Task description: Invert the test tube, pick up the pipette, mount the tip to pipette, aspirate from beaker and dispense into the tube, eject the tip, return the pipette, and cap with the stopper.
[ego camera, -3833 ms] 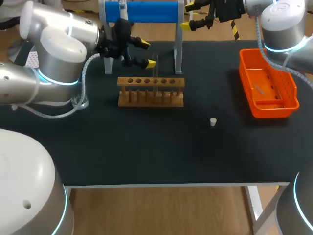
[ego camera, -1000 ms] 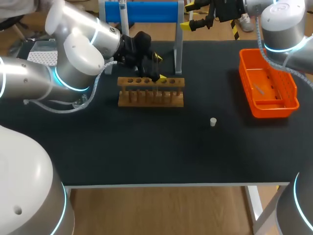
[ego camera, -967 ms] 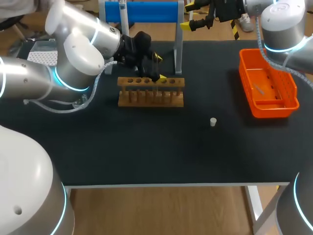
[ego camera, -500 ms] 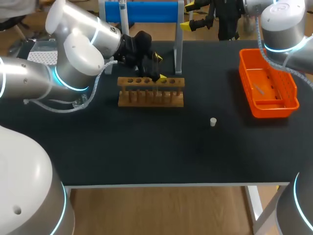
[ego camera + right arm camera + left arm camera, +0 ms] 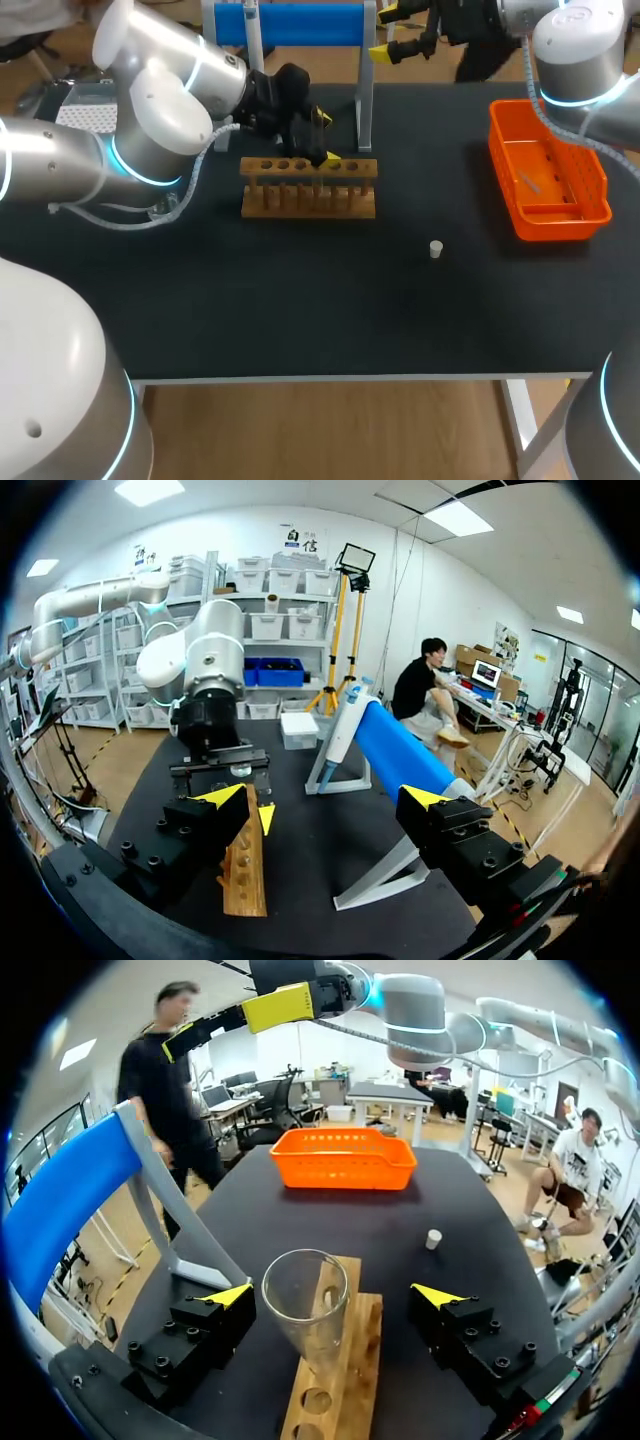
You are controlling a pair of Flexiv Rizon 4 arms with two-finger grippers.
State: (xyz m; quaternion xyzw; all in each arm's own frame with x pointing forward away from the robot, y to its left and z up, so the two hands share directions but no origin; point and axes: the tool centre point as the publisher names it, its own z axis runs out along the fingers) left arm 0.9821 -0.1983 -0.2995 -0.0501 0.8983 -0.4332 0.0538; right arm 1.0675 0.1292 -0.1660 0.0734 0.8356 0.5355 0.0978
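Glass is what the coming move turns on. In the head view a thin test tube (image 5: 318,150) stands upright in one hole of the wooden rack (image 5: 309,187), on the far left part of the black table (image 5: 300,310). The left gripper (image 5: 326,138) is directly at this tube, one yellow tip on its far side and one on its near side. The left arm comes in low from the left and bends over the rack. The right gripper (image 5: 384,32) hangs by the blue stand (image 5: 300,24) at the far edge, so the left arm is clearly the nearer one. The small stopper (image 5: 436,249) lies well apart to the right, and the orange basket (image 5: 548,170) further right.

In the left wrist view the tube's open mouth faces the camera, so its long axis runs at a steep slant to the fingers down into the rack. The left gripper stands apart: the tube is between the fingertips (image 5: 228,1295) with a gap on each side, not touching. Closing seems to be the next need.

In the right wrist view the right gripper (image 5: 325,798) is wide apart and holds nothing; the white pipette (image 5: 340,730) hangs on the stand ahead of it
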